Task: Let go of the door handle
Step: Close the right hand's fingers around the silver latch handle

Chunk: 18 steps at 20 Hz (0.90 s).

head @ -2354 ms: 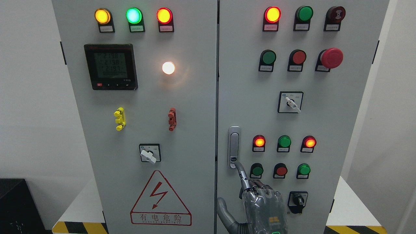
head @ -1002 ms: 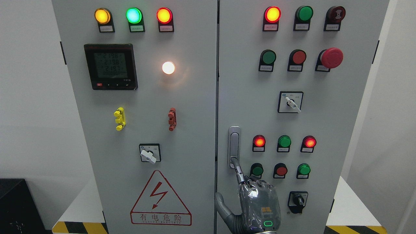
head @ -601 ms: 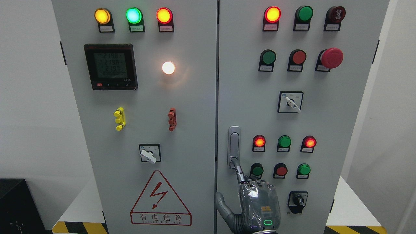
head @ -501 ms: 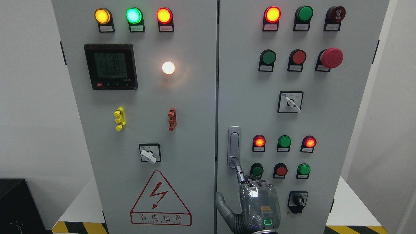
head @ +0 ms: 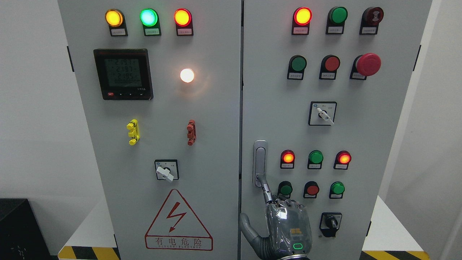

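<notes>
right hand (head: pixel 287 225), silvery, lower centre-right of frame: forefinger extended, tip on the bottom button of the grey metal door handle (head: pixel 260 162), other fingers curled, grasping nothing. it has crept onto the button lately, now steady; handle looks not yet popped.

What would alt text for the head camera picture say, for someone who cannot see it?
A robot hand rises from the bottom edge, one extended finger touching the lower end of a silver door handle on a grey electrical cabinet covered with lit indicator lamps, push buttons and rotary switches.
</notes>
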{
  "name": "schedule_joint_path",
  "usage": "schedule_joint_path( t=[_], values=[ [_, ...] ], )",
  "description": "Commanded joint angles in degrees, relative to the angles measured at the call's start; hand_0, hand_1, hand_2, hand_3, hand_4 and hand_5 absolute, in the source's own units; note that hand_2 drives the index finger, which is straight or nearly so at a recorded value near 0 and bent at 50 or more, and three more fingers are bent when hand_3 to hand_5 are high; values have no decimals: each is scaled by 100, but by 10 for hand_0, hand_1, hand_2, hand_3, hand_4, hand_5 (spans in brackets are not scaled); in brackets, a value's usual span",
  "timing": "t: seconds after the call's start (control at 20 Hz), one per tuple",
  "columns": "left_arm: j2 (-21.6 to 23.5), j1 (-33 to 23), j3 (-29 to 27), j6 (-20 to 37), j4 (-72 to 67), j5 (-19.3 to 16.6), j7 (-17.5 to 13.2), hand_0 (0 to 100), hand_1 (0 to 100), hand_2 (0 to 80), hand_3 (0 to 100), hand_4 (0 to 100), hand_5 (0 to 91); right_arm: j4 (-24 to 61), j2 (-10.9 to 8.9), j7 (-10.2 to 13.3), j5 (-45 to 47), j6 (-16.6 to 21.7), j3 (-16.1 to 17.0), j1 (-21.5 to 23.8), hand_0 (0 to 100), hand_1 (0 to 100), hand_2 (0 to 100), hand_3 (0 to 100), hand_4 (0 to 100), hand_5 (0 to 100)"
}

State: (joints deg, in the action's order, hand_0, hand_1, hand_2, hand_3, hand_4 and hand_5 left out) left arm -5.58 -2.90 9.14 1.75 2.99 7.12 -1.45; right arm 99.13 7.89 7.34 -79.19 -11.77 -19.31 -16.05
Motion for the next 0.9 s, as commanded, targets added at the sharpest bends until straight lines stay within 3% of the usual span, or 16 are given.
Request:
schedule_joint_path(
  t=[0.0,0.2,0.35,0.85],
  values=[
    [4,0,0,-8,0,0,-4,0,0,44,106,4,0,-69,2,-13,0,-9,15,5,354,256,0,768,757,760],
    [-4,0,0,-17,0,0,-4,0,0,44,106,3,0,-87,-6,-31,0,-44,15,-4,354,256,0,772,755,760],
    [-4,0,0,-17,0,0,-4,0,0,44,106,3,0,-87,2,-172,-9,-71,15,-39,353,256,0,774,758,761],
    [-4,0,0,-17,0,0,-4,0,0,44,106,3,0,-78,2,-172,0,-115,6,-30,353,256,0,777,758,760]
  ],
)
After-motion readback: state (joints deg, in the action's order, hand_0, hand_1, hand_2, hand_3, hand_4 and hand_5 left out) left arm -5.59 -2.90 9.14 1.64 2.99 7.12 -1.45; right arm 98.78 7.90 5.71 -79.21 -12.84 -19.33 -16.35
